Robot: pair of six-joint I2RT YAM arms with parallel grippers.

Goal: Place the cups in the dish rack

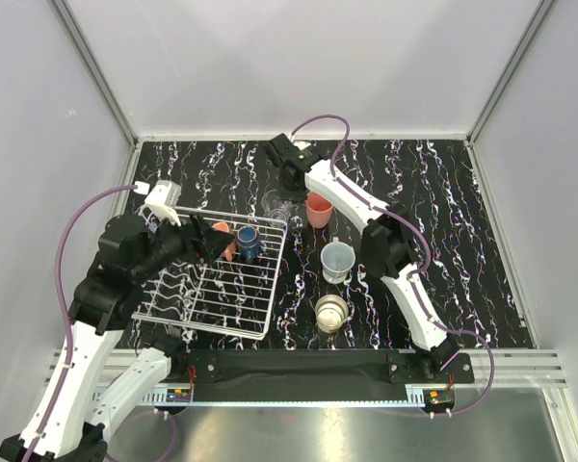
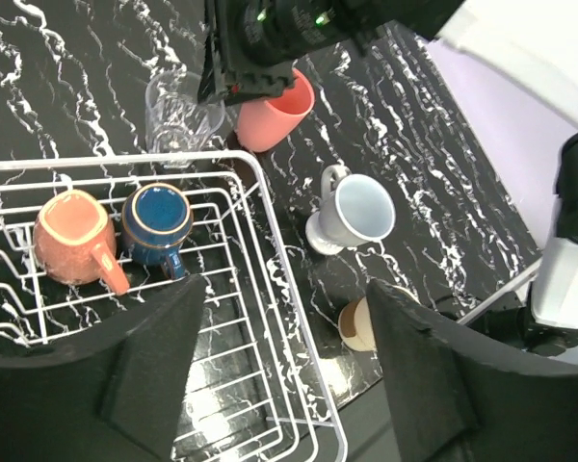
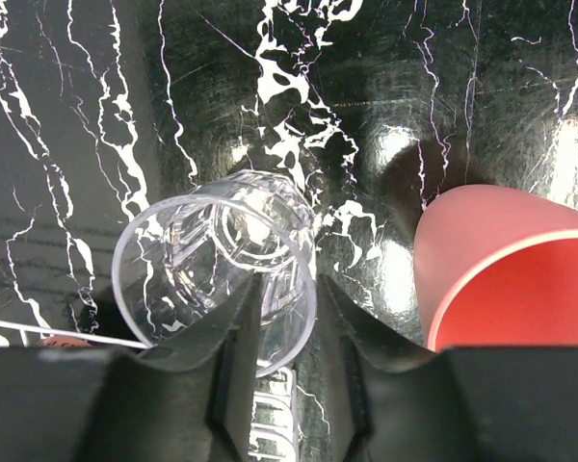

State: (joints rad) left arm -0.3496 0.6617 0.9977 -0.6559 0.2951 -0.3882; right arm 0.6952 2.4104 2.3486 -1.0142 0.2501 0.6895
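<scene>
Left claw (image 2: 284, 308) hangs wide and empty over the square white wire dish rack (image 1: 202, 328), probably to stay out of the other arm's way. On the black marbled surface (image 1: 443, 241) beside the rack wait a beige cup (image 1: 331, 313) and a pale blue-white mug (image 1: 337, 262). In the rack's far corner a salmon mug (image 2: 72, 236) and a dark blue cup (image 2: 157, 219) sit together, leaving room. Farthest, the right claw (image 3: 289, 298) straddles a clear glass's (image 3: 212, 269) wall, jaws narrow. Whether it pinches, I cannot tell. A coral-red tumbler (image 3: 501, 260) stands just beside.
</scene>
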